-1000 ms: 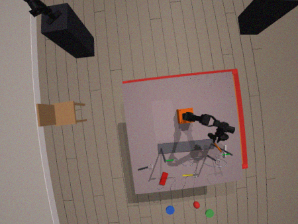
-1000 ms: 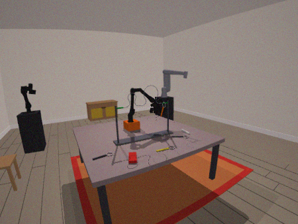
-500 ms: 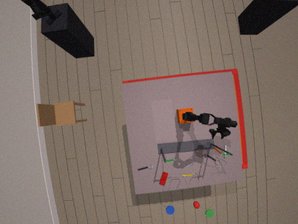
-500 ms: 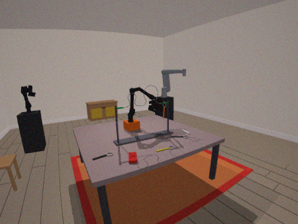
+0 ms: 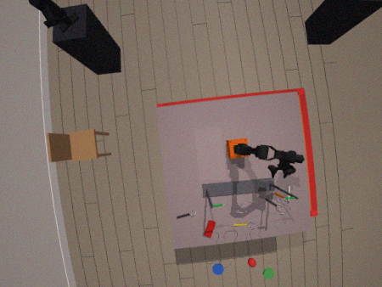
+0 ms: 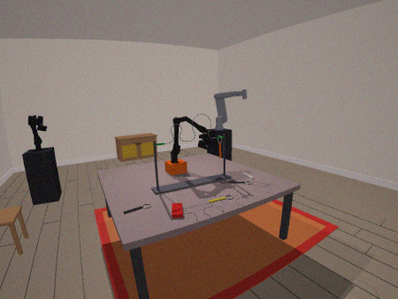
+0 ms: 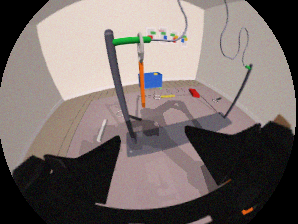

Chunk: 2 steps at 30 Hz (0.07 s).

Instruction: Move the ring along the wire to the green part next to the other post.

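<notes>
The ring (image 7: 140, 47) (image 6: 219, 140) hangs around the green part (image 7: 122, 42) (image 5: 290, 198) beside the near post (image 7: 116, 75) (image 6: 224, 159), nearer the grey wire's end of that green part than the post. Its orange handle (image 7: 142, 82) (image 6: 220, 150) (image 5: 279, 195) hangs down nearly straight. My gripper (image 7: 152, 133) (image 5: 281, 174) is open and empty, apart from the handle and the post, on the arm-base side of the wire. The thin grey wire (image 7: 185, 21) (image 6: 202, 114) curves to the other green part (image 7: 248, 67) (image 6: 159, 143) at the far post (image 7: 237, 95) (image 6: 156, 168).
The posts stand on a grey base bar (image 7: 175, 135) (image 5: 238, 188). A red block (image 5: 210, 228) (image 6: 177, 210), a yellow-handled ring (image 5: 240, 225) (image 6: 218, 199), a black-handled ring (image 5: 183, 216) (image 6: 133, 209) and a white stick (image 7: 102, 130) lie on the table.
</notes>
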### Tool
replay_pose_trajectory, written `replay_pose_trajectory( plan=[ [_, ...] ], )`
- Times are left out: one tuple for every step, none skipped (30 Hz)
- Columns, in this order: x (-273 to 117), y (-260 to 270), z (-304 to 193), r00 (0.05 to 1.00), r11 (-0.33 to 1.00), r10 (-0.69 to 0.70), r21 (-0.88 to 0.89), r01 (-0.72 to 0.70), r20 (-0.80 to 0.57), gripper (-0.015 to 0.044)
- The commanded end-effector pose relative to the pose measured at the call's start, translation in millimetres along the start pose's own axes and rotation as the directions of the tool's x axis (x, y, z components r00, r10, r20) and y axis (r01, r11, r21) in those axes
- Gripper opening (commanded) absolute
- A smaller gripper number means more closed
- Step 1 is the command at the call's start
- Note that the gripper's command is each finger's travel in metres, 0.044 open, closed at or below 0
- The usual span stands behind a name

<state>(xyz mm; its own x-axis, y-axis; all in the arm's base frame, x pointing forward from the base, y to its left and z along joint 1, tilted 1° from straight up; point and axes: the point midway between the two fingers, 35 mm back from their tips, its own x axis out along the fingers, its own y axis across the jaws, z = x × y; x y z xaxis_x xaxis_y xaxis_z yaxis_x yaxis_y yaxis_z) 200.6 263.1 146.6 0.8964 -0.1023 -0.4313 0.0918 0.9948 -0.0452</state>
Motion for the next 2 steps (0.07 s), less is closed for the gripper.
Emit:
replay_pose_trajectory(
  plan=[
    [-0.2, -0.3, 1.0, 1.0, 1.0, -0.001, 0.004, 0.001, 0.004, 0.044],
    [-0.2, -0.3, 1.0, 1.0, 1.0, -0.001, 0.004, 0.001, 0.004, 0.044]
  ],
)
